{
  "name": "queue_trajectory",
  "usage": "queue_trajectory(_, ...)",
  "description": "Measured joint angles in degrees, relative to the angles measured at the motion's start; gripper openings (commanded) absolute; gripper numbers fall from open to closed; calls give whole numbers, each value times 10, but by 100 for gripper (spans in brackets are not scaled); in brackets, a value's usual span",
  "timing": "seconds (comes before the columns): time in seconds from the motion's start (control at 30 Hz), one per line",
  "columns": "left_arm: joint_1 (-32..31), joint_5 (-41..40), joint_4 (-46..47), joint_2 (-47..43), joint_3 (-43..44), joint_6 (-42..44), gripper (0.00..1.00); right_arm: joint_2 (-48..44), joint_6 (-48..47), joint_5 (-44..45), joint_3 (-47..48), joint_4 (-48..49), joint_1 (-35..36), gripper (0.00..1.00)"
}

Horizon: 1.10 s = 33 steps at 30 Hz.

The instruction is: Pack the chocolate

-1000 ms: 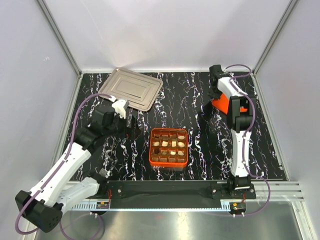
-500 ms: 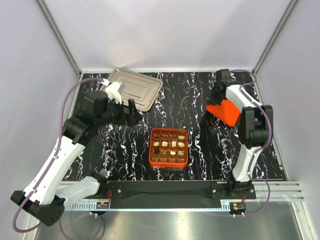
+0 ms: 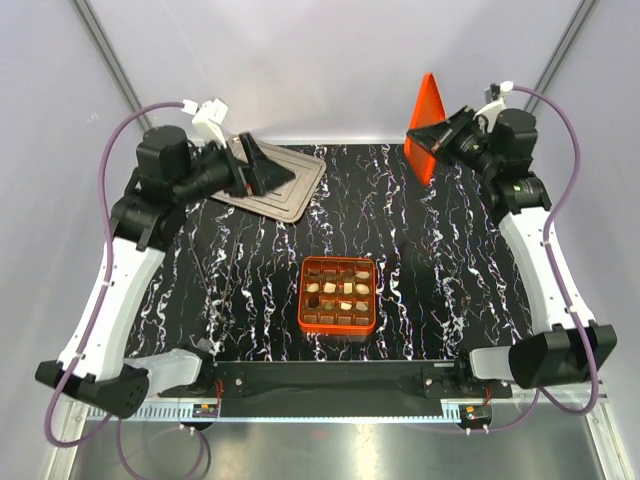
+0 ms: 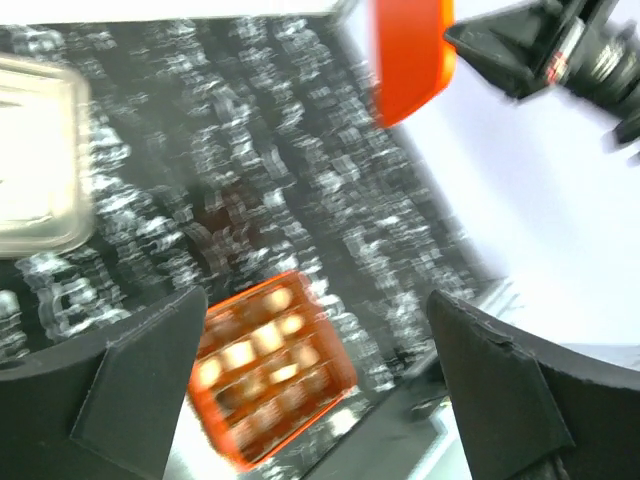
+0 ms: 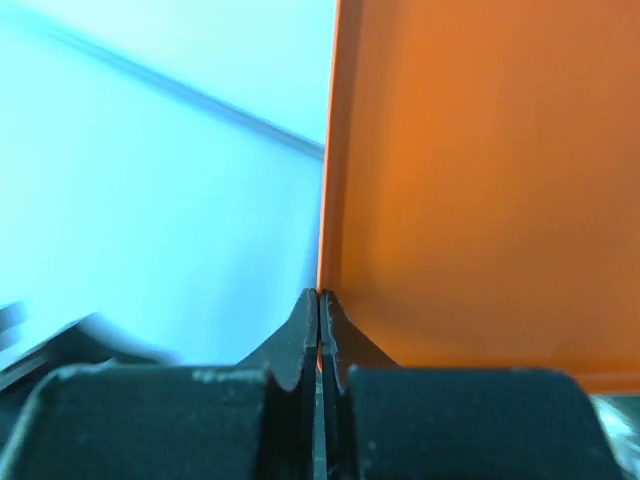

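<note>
The chocolate (image 3: pixel 347 288), small dark and cream pieces, lies in the brown grid cells of an orange box (image 3: pixel 338 322) mid-table; in the left wrist view the box (image 4: pixel 265 365) is blurred. My right gripper (image 3: pixel 440 135) is raised at the back right, shut on the edge of a flat orange lid (image 3: pixel 427 120), which stands on edge in the air. Its jaws (image 5: pixel 319 300) pinch the lid (image 5: pixel 480 180) rim. My left gripper (image 3: pixel 272 172) hangs open and empty above the back left; its fingers (image 4: pixel 150 380) frame the box from afar.
A silver metal tray (image 3: pixel 295 200) lies at the back left under my left gripper, and its corner (image 4: pixel 35 160) shows in the left wrist view. Black marbled table (image 3: pixel 420 280) is bounded by white walls. The right arm (image 4: pixel 570 50) and lid (image 4: pixel 410 55) appear in the left wrist view.
My right gripper closed on the orange lid and lifted it off the table, up against the back wall. My left arm rose and swung back over the tray, still open.
</note>
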Motion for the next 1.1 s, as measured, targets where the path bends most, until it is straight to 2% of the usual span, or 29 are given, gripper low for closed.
queue_trajectory(0.2, 57, 171, 203, 63, -21, -172, 99, -35, 156, -79, -10, 197, 0, 0)
queue_trajectory(0.4, 59, 260, 440, 149, -25, -321, 99, -35, 289, -127, -10, 335, 1, 0)
queue_trajectory(0.5, 59, 291, 524, 208, 3, -365, 99, -33, 338, -145, -6, 388, 3, 0)
queue_trajectory(0.67, 54, 313, 584, 296, 68, -396, 99, -31, 404, -167, 0, 456, 12, 0)
queue_trajectory(0.87, 20, 318, 603, 396, 191, -418, 99, -31, 444, -178, 7, 490, 32, 0)
queue_trajectory(1.0, -19, 318, 607, 425, 239, -425, 99, -31, 464, -181, 10, 512, 43, 0)
queue_trajectory(1.1, -41, 318, 623, 427, 240, -435, 99, -31, 473, -181, 10, 523, 49, 0)
